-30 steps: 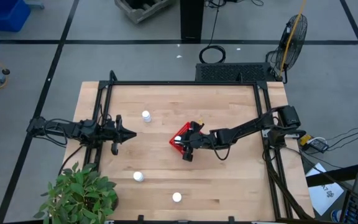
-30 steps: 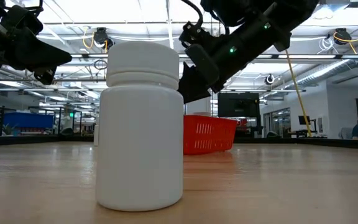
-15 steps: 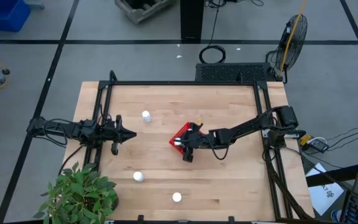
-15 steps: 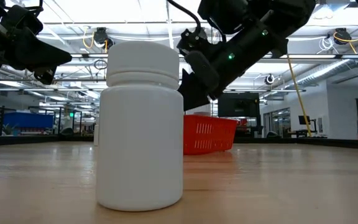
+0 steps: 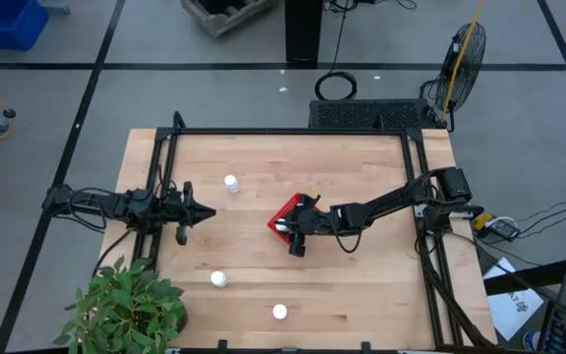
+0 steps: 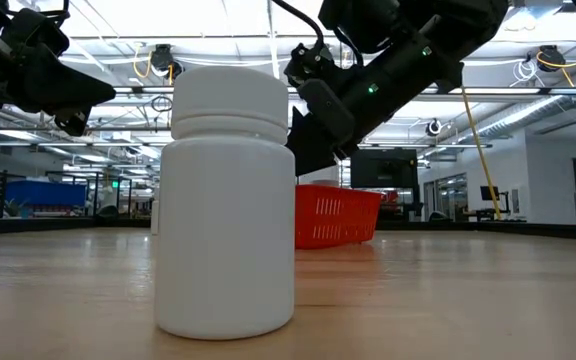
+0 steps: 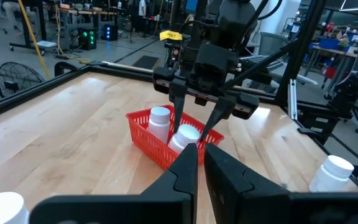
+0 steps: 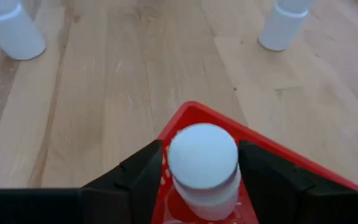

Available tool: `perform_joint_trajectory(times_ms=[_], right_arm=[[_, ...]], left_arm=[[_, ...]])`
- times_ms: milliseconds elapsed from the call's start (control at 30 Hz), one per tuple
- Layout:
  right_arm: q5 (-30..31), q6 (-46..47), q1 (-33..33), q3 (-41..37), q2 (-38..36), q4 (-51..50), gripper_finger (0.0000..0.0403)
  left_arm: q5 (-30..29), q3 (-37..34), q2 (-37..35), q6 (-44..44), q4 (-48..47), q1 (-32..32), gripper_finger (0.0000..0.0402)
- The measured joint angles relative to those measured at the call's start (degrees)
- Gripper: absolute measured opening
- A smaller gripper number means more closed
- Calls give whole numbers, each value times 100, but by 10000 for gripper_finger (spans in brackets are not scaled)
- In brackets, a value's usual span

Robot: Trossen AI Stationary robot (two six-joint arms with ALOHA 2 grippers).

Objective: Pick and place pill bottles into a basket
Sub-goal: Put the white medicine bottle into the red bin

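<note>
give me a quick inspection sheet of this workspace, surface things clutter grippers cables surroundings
surface: wooden table inside a black frame.
job's things: red basket mid-table, one bottle already inside; three bottles loose on the wood, far, near left, near edge.
clutter: potted plant at the near left corner.
grippers: right gripper over the basket, opening around a fifth bottle; left gripper waits at the left edge, fingers nearly together, empty.
cables: cable loops on the floor, right of the table.
surroundings: fan and blue bin on the floor.
</note>
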Motion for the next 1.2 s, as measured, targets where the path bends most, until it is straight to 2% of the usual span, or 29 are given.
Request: perform_joint_trajectory(times_ms=[200,367,1200], right_arm=[[72,-114,0,0,-3,-2,240],[75,-184,50,7,-50,10,254],[38,-124,95,7,-73,-291,256]], left_arm=[[-1,-2,-2,0,0,0,33],[-1,-1,-1,0,0,0,33],[-1,-1,-1,0,0,0,33]])
